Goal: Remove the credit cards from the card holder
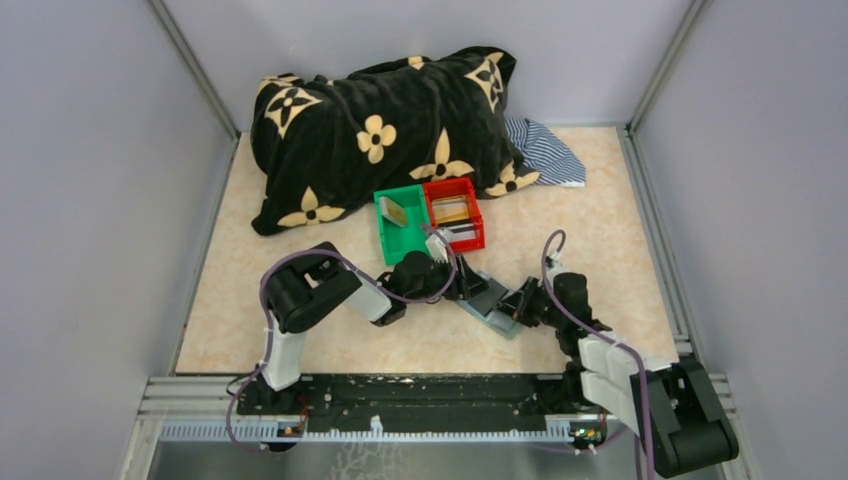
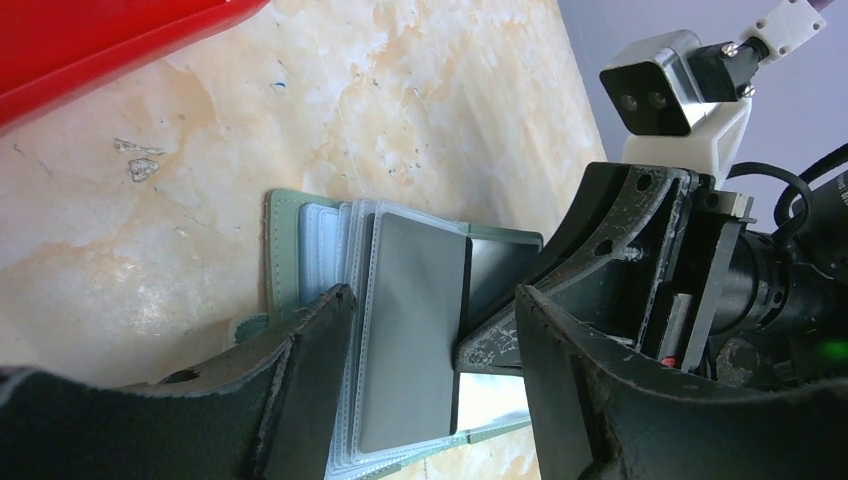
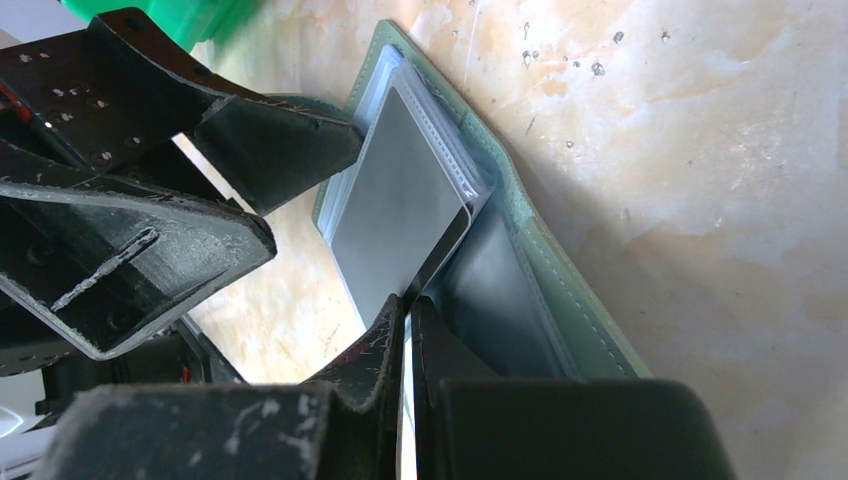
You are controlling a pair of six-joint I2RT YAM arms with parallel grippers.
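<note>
The card holder (image 1: 492, 301) lies open on the table, grey-green outside (image 3: 566, 290) with a fan of clear sleeves (image 2: 330, 250). A dark grey credit card (image 2: 415, 330) sticks out of the top sleeve towards the holder's dark inner panel. My right gripper (image 3: 408, 303) is shut on this credit card (image 3: 395, 225), its tip near the middle of the card's edge. My left gripper (image 2: 432, 292) stands open over the sleeves, one finger on their outer side, the other beyond the card. In the top view the left gripper (image 1: 455, 280) and the right gripper (image 1: 514, 305) meet over the holder.
A green bin (image 1: 400, 228) and a red bin (image 1: 455, 212) holding cards stand just behind the holder. The red bin's edge (image 2: 100, 40) is close to the left wrist. A black flowered pillow (image 1: 380, 130) and striped cloth (image 1: 545, 150) lie at the back.
</note>
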